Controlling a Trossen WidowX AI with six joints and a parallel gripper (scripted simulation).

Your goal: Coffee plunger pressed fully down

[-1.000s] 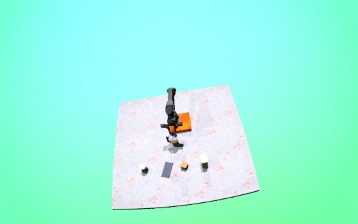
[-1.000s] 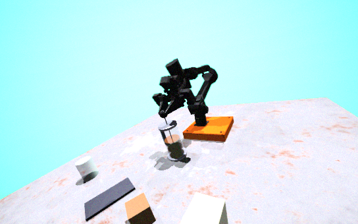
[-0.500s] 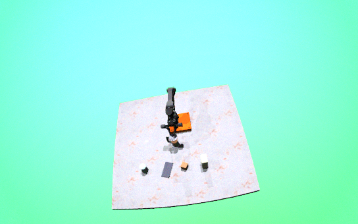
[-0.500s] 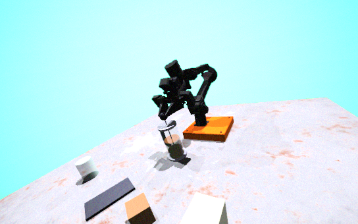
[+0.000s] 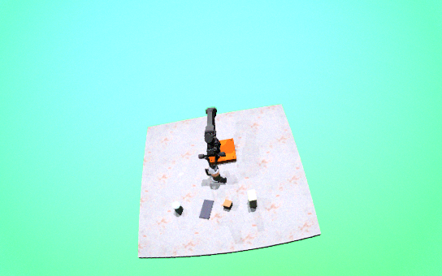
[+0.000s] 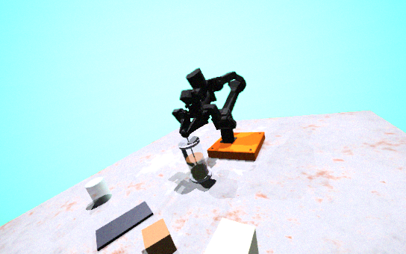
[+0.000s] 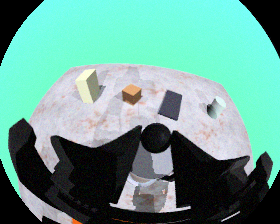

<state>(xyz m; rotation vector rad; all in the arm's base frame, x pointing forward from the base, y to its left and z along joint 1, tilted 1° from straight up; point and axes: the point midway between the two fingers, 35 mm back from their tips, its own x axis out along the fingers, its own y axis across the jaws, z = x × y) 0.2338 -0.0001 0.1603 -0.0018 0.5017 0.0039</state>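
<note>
Hand (image 6: 185, 131) clenched on plunger knob (image 7: 155, 137), just above the lid of the coffee press (image 6: 198, 164). Press stands upright on the tabletop (image 6: 313, 179), just in front of the orange arm base (image 6: 239, 146). White cylinder (image 6: 98, 188), grey slab (image 6: 124, 225), orange cube (image 6: 158, 236), white block (image 6: 235, 237) nearer the exterior camera.

Press (image 6: 198, 164): clear glass cylinder, upright on the table directly beneath the gripper (image 6: 183, 133); dark liquid at its bottom
Plunger knob (image 7: 155, 137): black ball clamped between the fingers; rod nearly fully sunk
</note>
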